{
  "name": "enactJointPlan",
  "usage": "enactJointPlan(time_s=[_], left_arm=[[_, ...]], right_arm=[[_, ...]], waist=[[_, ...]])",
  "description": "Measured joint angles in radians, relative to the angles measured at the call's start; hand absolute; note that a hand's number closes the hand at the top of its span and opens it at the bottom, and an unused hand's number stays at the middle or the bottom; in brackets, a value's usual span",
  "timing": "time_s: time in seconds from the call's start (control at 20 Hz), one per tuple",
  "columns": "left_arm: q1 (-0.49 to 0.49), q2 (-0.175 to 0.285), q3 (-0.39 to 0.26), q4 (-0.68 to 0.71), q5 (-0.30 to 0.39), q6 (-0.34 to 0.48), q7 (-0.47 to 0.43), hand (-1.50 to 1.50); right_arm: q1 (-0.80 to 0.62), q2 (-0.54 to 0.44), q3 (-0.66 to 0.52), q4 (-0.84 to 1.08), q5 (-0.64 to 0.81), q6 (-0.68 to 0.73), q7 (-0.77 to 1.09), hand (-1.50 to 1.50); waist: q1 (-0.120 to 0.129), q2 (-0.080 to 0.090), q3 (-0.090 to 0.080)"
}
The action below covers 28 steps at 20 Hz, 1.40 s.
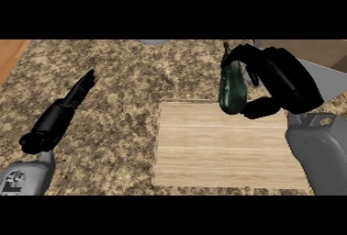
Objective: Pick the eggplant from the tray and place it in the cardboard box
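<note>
Speckled brown stone fills your view as the tabletop (122,92), with a strip of orange wood (10,55) along its far left edge. Right of the middle you see the tray (224,156), a flat board of pale wood lying square to you, with nothing resting on its face.

Look at your right hand (288,80) at the upper right. Its black fingers and thumb are curled round the eggplant (232,92), which reads as a dark, greenish, glossy body held nearly upright. The eggplant's lower end shows over the middle of the tray's far edge, and its thin stem end points away from you. You cannot tell how high above the board it hangs. The grey right forearm (322,151) comes up along the tray's right side.

Beyond that hand, in the far right corner, you see the cardboard box (318,50), with a pale grey panel (328,82) slanting down beside it. The eggplant is left of the box, not inside it.

Your left hand (58,119) rests at the left, well apart from the tray, with its fingers straight, close together and pointing away from you, holding nothing.
</note>
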Motion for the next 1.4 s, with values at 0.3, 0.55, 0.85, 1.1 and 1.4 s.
enactJointPlan(time_s=[0.3,0.55,0.85,1.1,1.4], left_arm=[[-0.014,-0.008,-0.001,0.005,-0.004,-0.007,0.004,0.00],[-0.019,-0.015,-0.003,0.015,-0.015,-0.012,-0.008,0.00],[-0.026,-0.028,-0.014,0.008,-0.016,-0.022,0.003,0.00],[-0.043,-0.034,-0.012,0.006,-0.017,-0.022,0.011,0.00],[-0.057,-0.046,-0.022,0.019,-0.032,-0.017,0.000,0.00]], right_arm=[[-0.114,-0.031,-0.180,0.165,-0.038,-0.026,0.044,1.50],[-0.239,-0.100,-0.268,0.401,-0.027,-0.052,-0.012,1.50],[-0.318,-0.214,-0.265,0.682,0.042,-0.012,-0.123,1.50],[-0.378,-0.287,-0.241,0.906,0.087,0.072,-0.208,1.50],[-0.429,-0.361,-0.191,1.123,0.166,0.128,-0.328,-1.50]], waist=[[0.014,0.004,0.000],[0.024,0.008,0.000],[0.037,0.013,0.000],[0.050,0.018,0.001],[0.062,0.025,0.002]])
